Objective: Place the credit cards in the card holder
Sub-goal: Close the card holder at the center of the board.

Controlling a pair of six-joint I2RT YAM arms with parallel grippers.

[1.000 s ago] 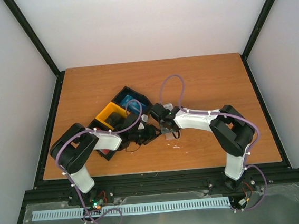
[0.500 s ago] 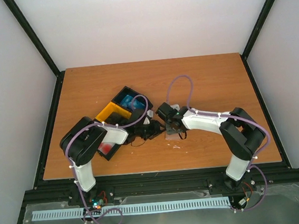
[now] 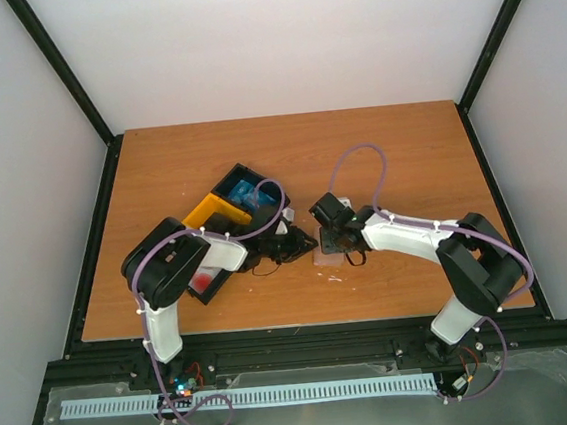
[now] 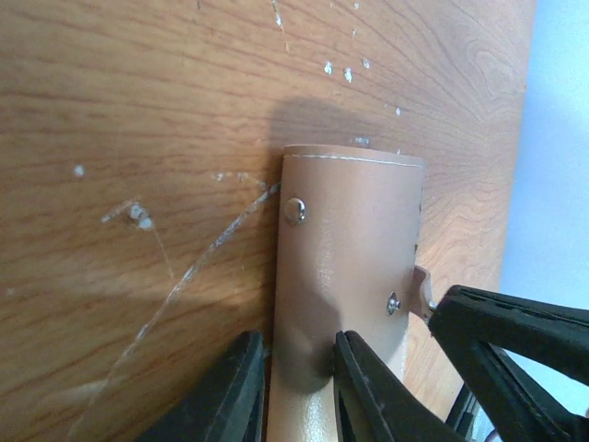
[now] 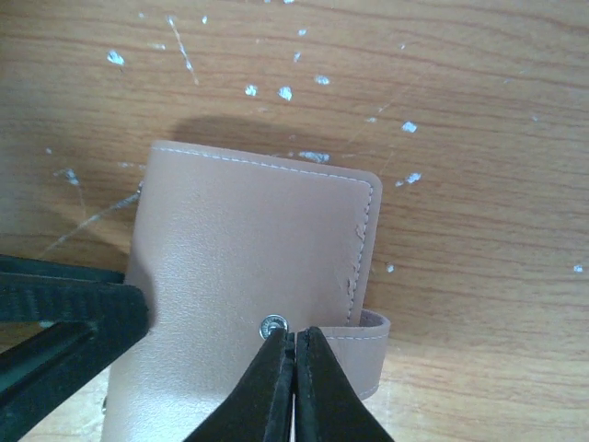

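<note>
Card holder [image 5: 239, 249] lies flat (stud upward), long axis toward right gripper [image 5: 293, 339].

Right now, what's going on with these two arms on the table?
Both arms are at the card holder, which lies on the table between them. The right gripper is shut, its tips at the holder's strap by the snap stud. The left gripper straddles one edge of the holder; whether it actually grips is unclear. Neither gripper has a card: a blue card and a red card lie in the bins by the left arm.
</note>
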